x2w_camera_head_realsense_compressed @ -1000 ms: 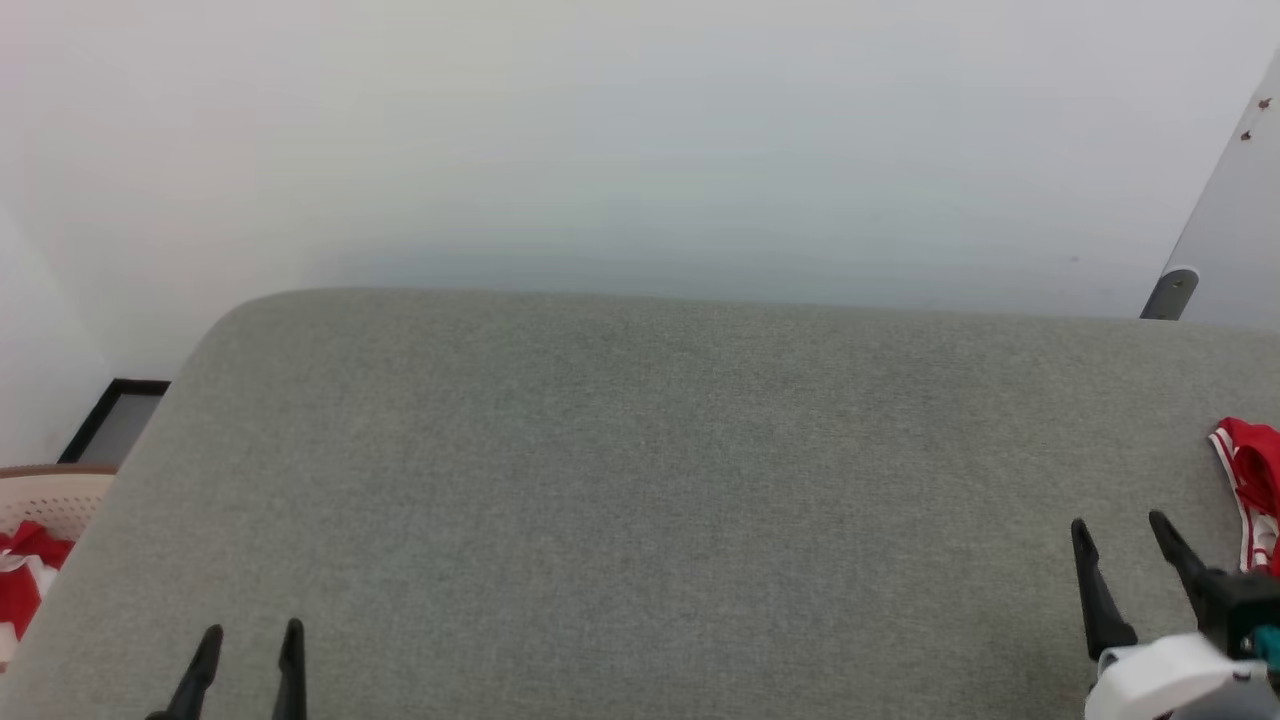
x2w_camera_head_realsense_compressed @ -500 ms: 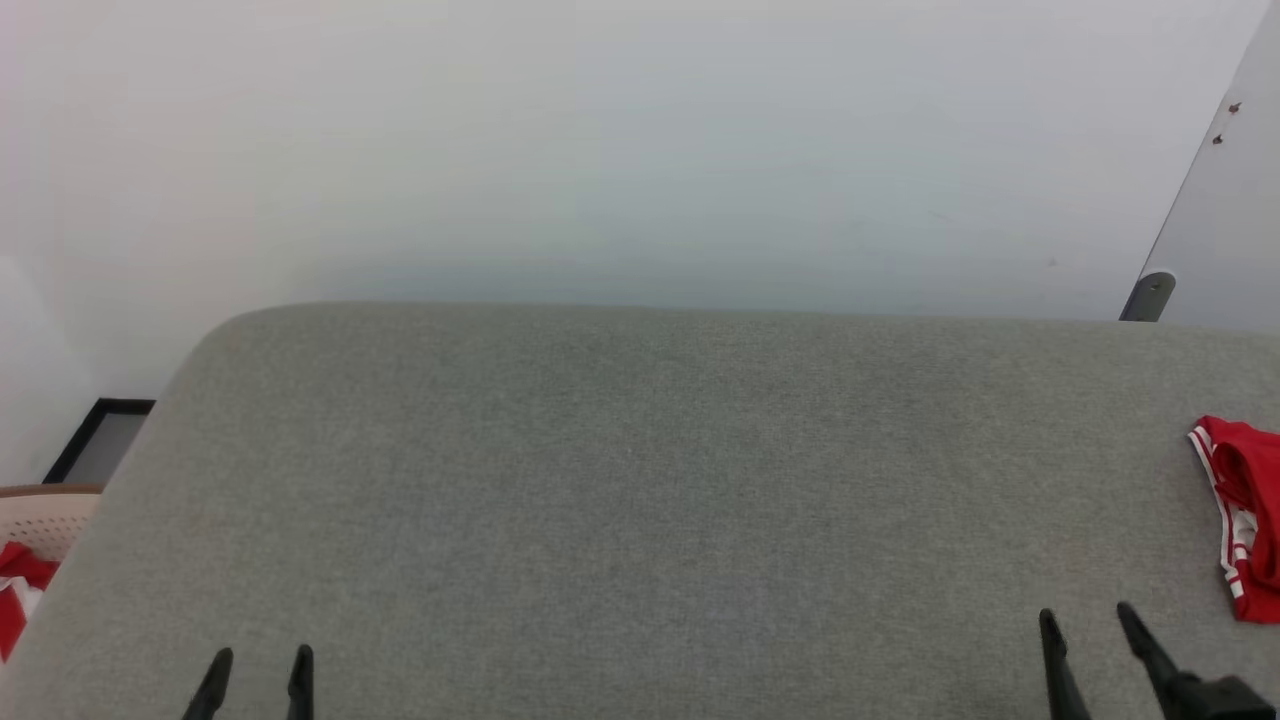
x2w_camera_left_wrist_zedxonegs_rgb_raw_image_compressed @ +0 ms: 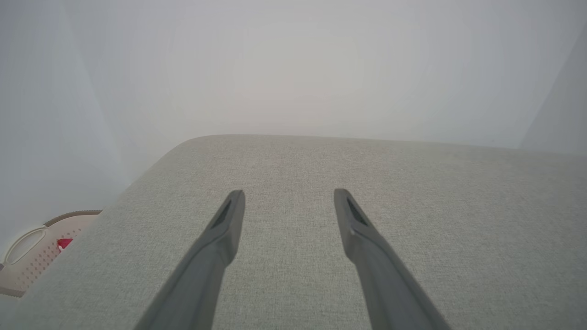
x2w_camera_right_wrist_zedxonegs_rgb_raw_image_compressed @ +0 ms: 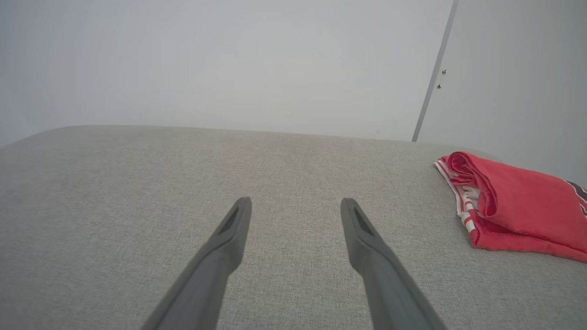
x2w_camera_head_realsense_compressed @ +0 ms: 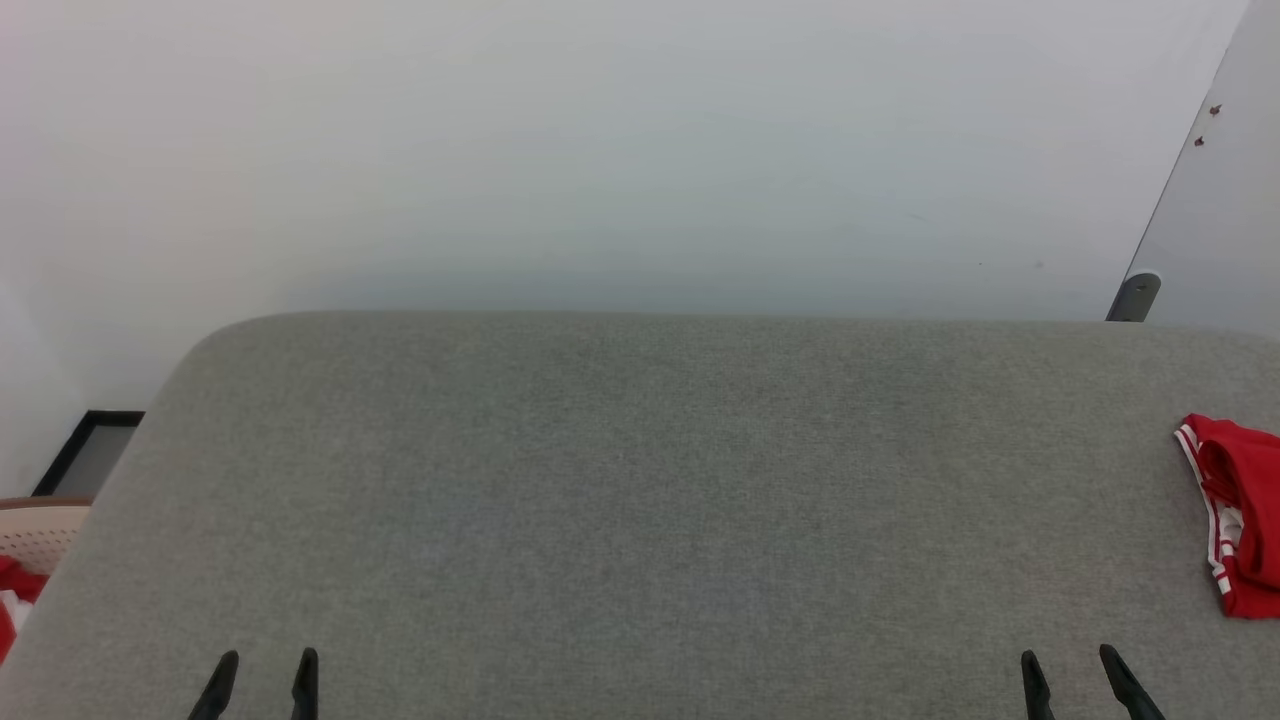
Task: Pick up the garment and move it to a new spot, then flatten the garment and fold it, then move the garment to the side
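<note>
Head view: a grey fabric-covered bench (x2w_camera_head_realsense_compressed: 640,480) stands against a pale wall. The left hand (x2w_camera_head_realsense_compressed: 268,665) and right hand (x2w_camera_head_realsense_compressed: 1068,665) show at the bottom edge, each with fingers spread and holding nothing. The garment (x2w_camera_head_realsense_compressed: 1235,520), red with striped trim, lies folded at the bench's right side, beyond the right hand and not touching it. A beige basket (x2w_camera_head_realsense_compressed: 40,525) with red cloth in it sits off the bench's left end.

Left wrist view: spread fingers over bare grey fabric, with the basket at lower left.

Right wrist view: spread fingers, with the garment to their right and its rolled fold facing them. It looks soft, light and floppy. Pinching the thick folded edge through all layers would likely keep it together.
</note>
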